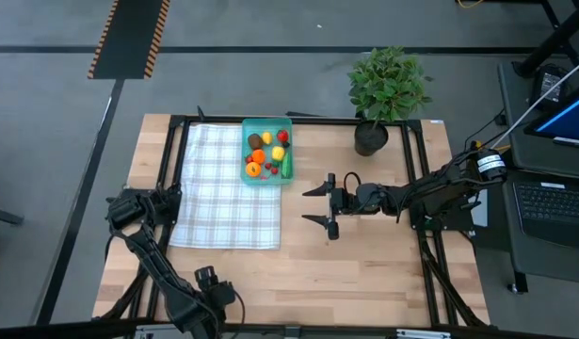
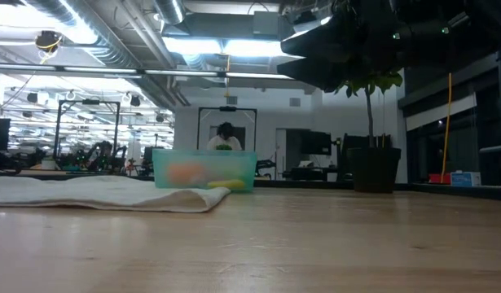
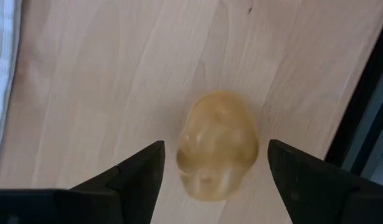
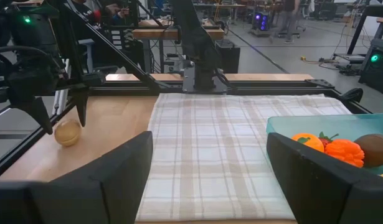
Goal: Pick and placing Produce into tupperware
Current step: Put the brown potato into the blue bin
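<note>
My left gripper [image 3: 213, 180]: open, at the high view's lower left, fingers straddling a tan potato-like piece [image 3: 217, 144] on bare wood, not touching it.
My right gripper [image 1: 317, 205]: open, empty, right of centre, above the table.
Checked cloth [image 1: 228, 184]: centre left, flat.
Tupperware [image 1: 266, 124]: upper centre, touching the cloth's right edge, holding the other produce [image 1: 266, 153].
Potted plant [image 1: 387, 89]: upper right.
</note>
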